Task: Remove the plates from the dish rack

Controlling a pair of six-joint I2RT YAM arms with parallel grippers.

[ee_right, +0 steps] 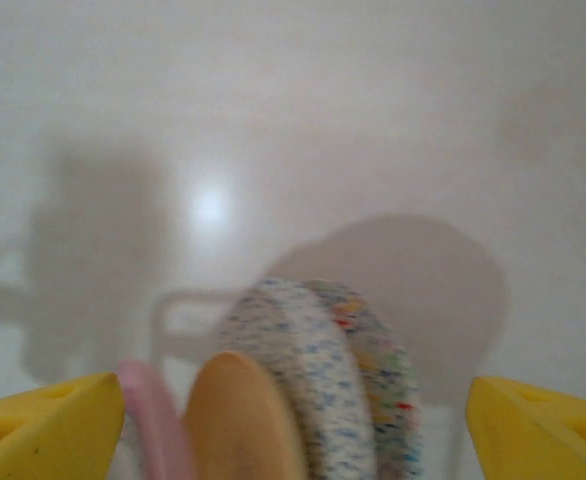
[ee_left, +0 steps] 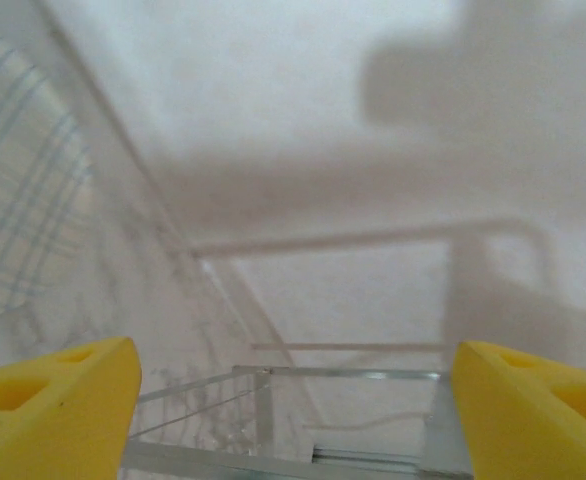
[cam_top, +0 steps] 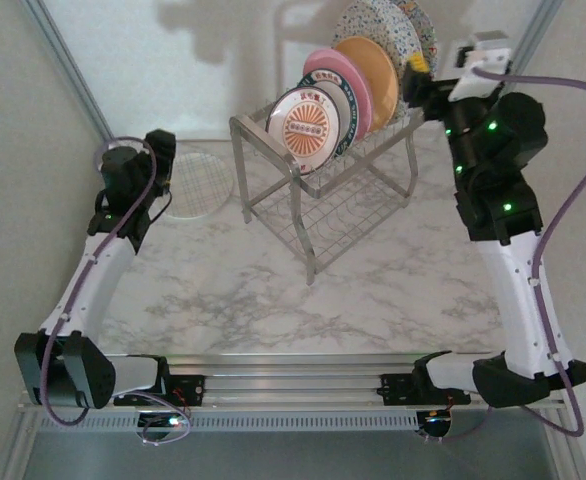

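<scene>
- The dish rack (cam_top: 325, 190) stands on the marbled surface (cam_top: 273, 290), towards the far middle, its upper tier slotted.
- Plates stand on edge in that upper tier, one behind another: a sunburst plate (cam_top: 308, 125) at the front, a second dark-rimmed plate (cam_top: 341, 103) just behind it, then a pink plate (cam_top: 345, 78), an orange plate (cam_top: 370, 68) and two speckled plates (cam_top: 381, 32) at the back.
- A checked plate (cam_top: 198, 183) lies flat on the surface just left of the rack, apart from it.
- The right gripper (cam_top: 413, 80) is raised at the back end of the row, beside the speckled plates. In its wrist view the right gripper (ee_right: 293, 430) has its yellow fingers (ee_right: 43, 425) spread wide apart. The pink plate (ee_right: 153, 420), orange plate (ee_right: 238, 420) and speckled plates (ee_right: 308, 370) show blurred in the gap between them; I cannot tell whether it touches any plate.
- The left gripper (cam_top: 163, 165) is over the far left edge of the checked plate, and whether they touch is unclear from above. In its wrist view the left gripper (ee_left: 293, 420) is also spread wide with nothing between the fingers (ee_left: 48, 410), and the checked plate (ee_left: 13, 200) lies off to the left.
</scene>
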